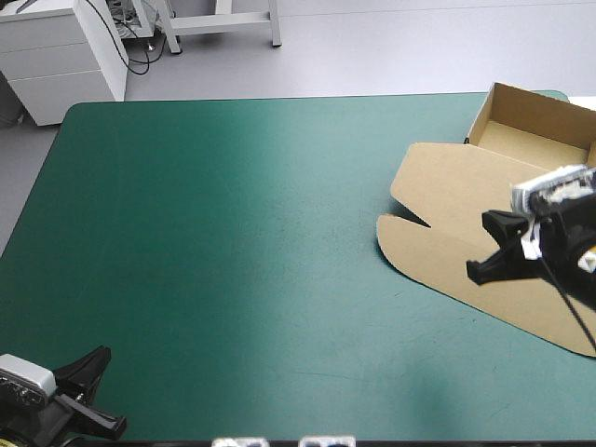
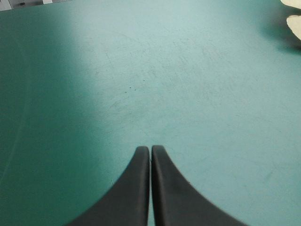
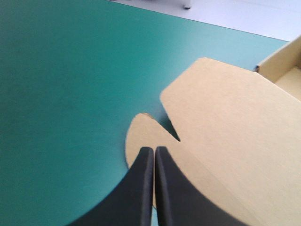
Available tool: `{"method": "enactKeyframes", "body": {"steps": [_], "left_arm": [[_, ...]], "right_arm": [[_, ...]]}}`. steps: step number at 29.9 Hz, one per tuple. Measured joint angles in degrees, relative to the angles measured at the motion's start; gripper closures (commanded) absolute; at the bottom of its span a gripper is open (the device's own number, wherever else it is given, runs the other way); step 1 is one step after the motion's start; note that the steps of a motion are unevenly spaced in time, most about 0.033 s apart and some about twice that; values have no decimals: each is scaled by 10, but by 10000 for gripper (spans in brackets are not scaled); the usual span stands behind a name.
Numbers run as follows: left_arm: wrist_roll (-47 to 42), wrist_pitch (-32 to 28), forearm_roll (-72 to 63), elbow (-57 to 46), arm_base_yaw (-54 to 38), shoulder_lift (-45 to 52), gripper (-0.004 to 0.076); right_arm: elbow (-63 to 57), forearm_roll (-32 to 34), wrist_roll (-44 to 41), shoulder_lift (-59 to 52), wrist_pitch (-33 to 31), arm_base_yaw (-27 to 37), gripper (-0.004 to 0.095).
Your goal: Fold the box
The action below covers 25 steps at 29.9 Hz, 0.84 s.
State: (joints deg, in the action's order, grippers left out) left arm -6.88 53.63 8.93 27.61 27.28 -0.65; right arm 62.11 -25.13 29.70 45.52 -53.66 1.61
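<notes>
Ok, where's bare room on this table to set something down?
The left and middle of the teal-green cover are bare, from the far edge to the left tool at the near left corner. The right side is crowded: the box lies spread open there, the right tool over it.

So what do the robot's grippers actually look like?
They match: the left gripper and right gripper each have two broad black fingers shaped like curved fins, wide at the base, narrowing to rounded tips, smooth and unmarked.
</notes>
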Motion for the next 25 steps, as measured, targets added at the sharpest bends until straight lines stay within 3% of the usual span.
{"method": "enactKeyframes", "body": {"steps": [5, 11, 18, 25], "left_arm": [[0, 0, 0, 0, 0, 0, 731], [0, 0, 0, 0, 0, 0, 731], [0, 1, 0, 0, 0, 0, 731], [0, 1, 0, 0, 0, 0, 731]], "right_arm": [[-146, 62, -28, -137, 79, 0, 912], [-275, 87, -55, -264, 115, 0, 912], [-382, 146, -114, -386, 125, 0, 912], [-396, 172, -143, -459, 130, 0, 912]]}}
